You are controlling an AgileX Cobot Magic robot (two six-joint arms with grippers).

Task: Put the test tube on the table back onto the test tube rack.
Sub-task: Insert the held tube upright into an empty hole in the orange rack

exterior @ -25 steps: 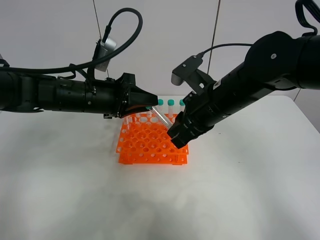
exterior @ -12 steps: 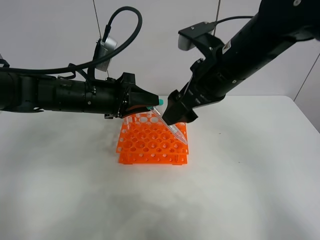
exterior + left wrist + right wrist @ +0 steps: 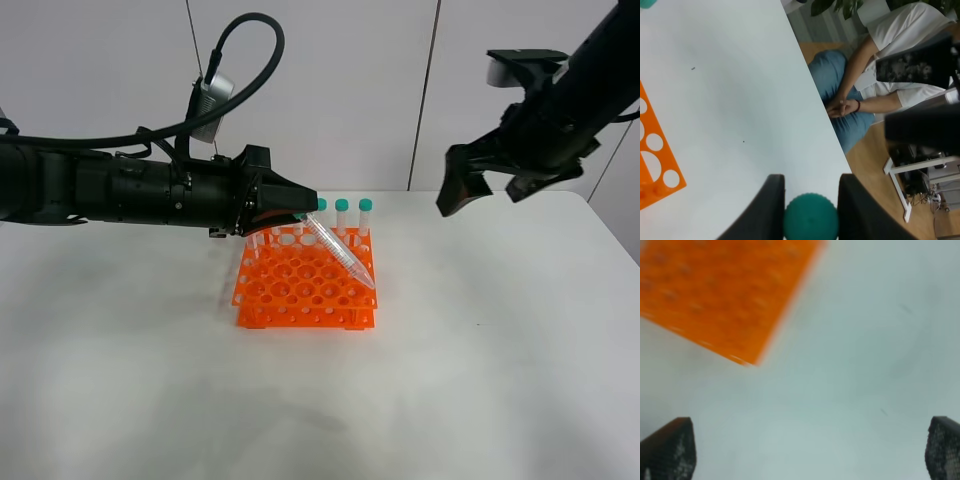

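As left fingers (image 3: 769,207) pinch its teal cap (image 3: 811,219), clear test tube (image 3: 340,252), slanted.

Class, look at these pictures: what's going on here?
The left hand is shut on the teal cap of a test tube, holding it slanted over the orange rack, tip near the rack's right edge, not yet upright in a hole. The right hand hangs open, empty, above the table to the right.
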